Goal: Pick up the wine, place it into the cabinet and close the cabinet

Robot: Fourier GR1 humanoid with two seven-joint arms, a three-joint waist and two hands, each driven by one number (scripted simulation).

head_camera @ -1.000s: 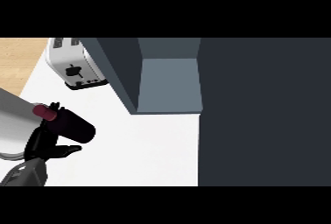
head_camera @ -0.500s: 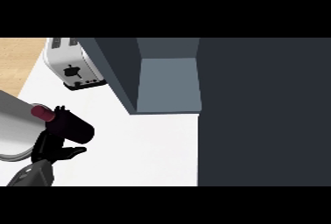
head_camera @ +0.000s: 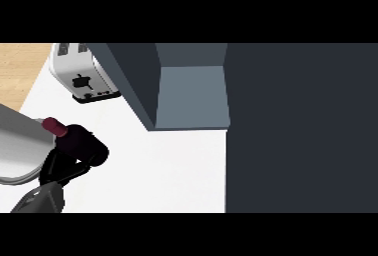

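The wine bottle [head_camera: 83,145], dark with a red cap [head_camera: 52,125], is at the left of the white counter, its cap pointing up-left. My left hand [head_camera: 65,167] comes in from the lower left and its black fingers curl round the bottle's lower body. The cabinet [head_camera: 193,92] stands at the top centre, to the right of the bottle and apart from it, with its grey inside showing. Its dark door [head_camera: 303,130] is swung open and fills the view's right side. My right hand does not show.
A silver toaster [head_camera: 83,77] stands at the top left, beside the cabinet's left wall. A grey rounded canister is at the left edge, touching or just behind the bottle's cap. White counter [head_camera: 170,175] stretches between the bottle and the door.
The bottle stays almost in place. My left hand and forearm have shifted slightly around its base, the thumb now closed in on it.
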